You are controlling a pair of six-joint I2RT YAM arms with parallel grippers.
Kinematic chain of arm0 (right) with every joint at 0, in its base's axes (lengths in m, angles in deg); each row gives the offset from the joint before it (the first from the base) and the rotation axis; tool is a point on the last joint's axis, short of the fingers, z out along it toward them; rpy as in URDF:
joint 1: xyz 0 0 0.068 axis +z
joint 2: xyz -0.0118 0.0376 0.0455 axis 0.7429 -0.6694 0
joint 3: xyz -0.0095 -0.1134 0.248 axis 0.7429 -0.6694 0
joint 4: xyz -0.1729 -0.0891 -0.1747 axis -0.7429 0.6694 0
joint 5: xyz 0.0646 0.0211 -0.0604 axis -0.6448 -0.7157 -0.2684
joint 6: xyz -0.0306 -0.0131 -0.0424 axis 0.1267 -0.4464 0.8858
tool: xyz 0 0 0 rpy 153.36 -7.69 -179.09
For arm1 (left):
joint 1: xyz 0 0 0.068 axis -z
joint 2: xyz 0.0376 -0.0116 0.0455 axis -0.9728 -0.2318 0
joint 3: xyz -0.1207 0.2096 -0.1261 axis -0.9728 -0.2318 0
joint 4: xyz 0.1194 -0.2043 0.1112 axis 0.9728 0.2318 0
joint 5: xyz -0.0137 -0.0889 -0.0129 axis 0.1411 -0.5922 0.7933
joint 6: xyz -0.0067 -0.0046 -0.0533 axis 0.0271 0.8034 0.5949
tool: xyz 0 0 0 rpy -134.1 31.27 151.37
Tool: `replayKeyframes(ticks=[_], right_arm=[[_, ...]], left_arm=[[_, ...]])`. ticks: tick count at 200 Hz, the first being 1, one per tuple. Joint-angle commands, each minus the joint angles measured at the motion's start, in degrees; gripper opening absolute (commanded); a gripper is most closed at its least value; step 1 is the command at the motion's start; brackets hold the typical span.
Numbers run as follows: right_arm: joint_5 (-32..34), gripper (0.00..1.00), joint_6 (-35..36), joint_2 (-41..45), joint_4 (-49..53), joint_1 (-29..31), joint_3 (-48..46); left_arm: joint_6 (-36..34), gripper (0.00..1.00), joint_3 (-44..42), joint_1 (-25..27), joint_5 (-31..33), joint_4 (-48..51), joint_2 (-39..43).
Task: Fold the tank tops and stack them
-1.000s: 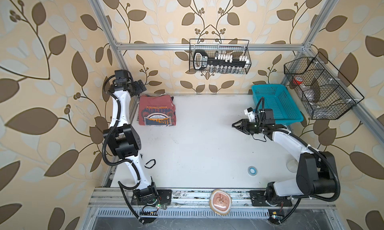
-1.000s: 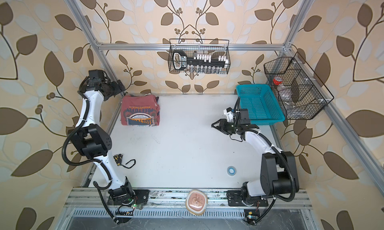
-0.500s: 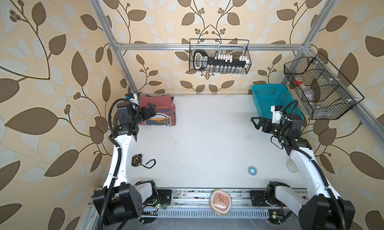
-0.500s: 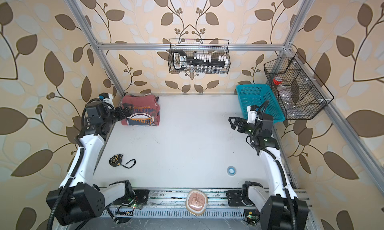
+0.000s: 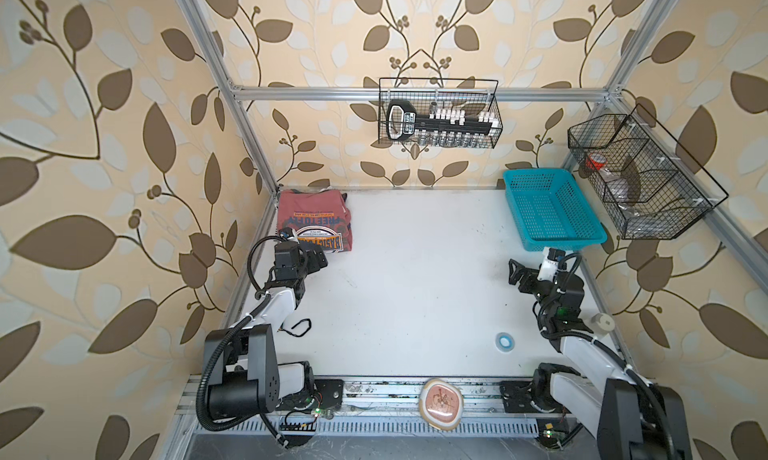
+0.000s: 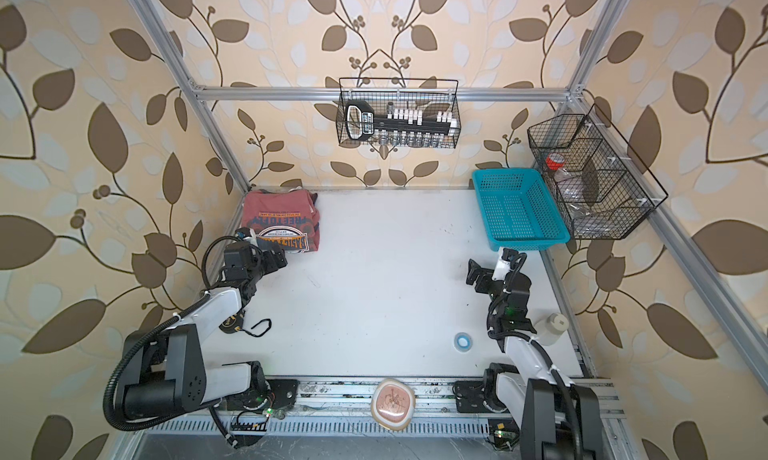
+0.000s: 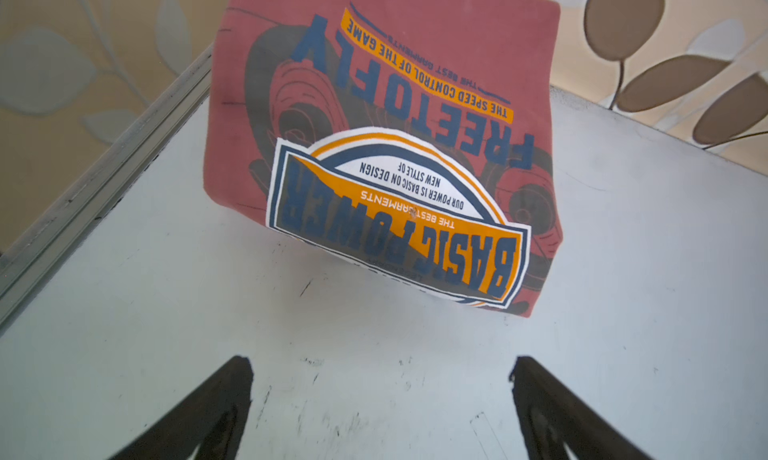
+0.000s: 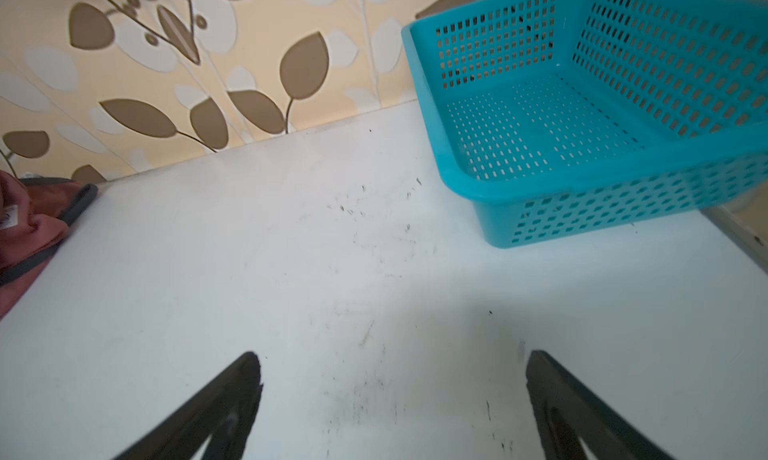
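A folded dusty red tank top (image 5: 313, 219) (image 6: 280, 221) with a blue and orange printed graphic lies in the table's back left corner. It tops a small pile, and what lies beneath it is hidden. My left gripper (image 5: 318, 258) (image 6: 280, 256) hovers just in front of its near edge, open and empty. In the left wrist view the graphic (image 7: 395, 213) sits beyond the spread jaws (image 7: 380, 366). My right gripper (image 5: 515, 271) (image 6: 473, 271) stands open and empty at the right, over bare table (image 8: 392, 360). Its wrist view catches the top's grey trim (image 8: 25, 221) at the picture's edge.
An empty teal basket (image 5: 548, 213) (image 8: 540, 130) stands at the back right, just beyond the right gripper. A blue tape roll (image 5: 505, 340), a white bottle (image 5: 602, 323) and a tape measure with a black strap (image 6: 232, 323) lie near the arms. Wire baskets (image 5: 440, 113) (image 5: 640, 175) hang on the walls.
The left arm has swung down from the back left corner, bringing its gripper to just in front of the folded top. The right gripper has drawn back to the right, near the basket's front.
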Motion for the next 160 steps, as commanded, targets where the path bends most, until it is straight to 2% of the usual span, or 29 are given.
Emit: replayKeyframes(ticks=[1, 29, 51, 65, 71, 89, 140, 151, 160], right_arm=[[2.5, 1.0, 2.0, -4.8, -18.0, 0.3, -2.4], [4.9, 1.0, 5.3, -11.4, -29.7, 3.9, -5.6], [5.8, 1.0, 6.7, -18.2, -36.7, 5.9, -5.4], [5.5, 1.0, 7.6, -16.4, -27.7, 6.2, -2.6], [7.2, 1.0, 8.3, -16.9, -28.0, 7.2, -2.2], [6.5, 1.0, 9.3, -17.0, -25.2, 7.9, -0.9], [6.6, 1.0, 9.4, -17.3, -26.0, 8.0, -0.9], [6.6, 1.0, 9.4, -17.2, -25.7, 8.0, -0.9], [6.6, 1.0, 9.4, -17.3, -25.6, 8.0, -0.9]], left_arm=[[-1.8, 0.99, -1.2, -0.2, 1.1, -9.7, -1.1], [-2.5, 0.99, -3.4, -0.2, -1.1, -14.5, -0.1], [-2.7, 0.99, -3.5, -0.3, -1.2, -14.4, 0.0], [-2.8, 0.99, -3.3, -0.2, -1.4, -14.5, -0.1], [-2.7, 0.99, -3.3, -0.3, -1.2, -14.5, -0.2], [-2.6, 0.99, -2.9, -0.3, -1.5, -14.4, -0.7], [-2.5, 0.99, -3.8, -0.2, -1.3, -12.6, 0.9], [-3.6, 0.99, -3.5, 0.1, -1.5, -10.0, 1.0], [-4.6, 0.99, -4.9, 1.0, -0.6, -11.8, 0.0]])
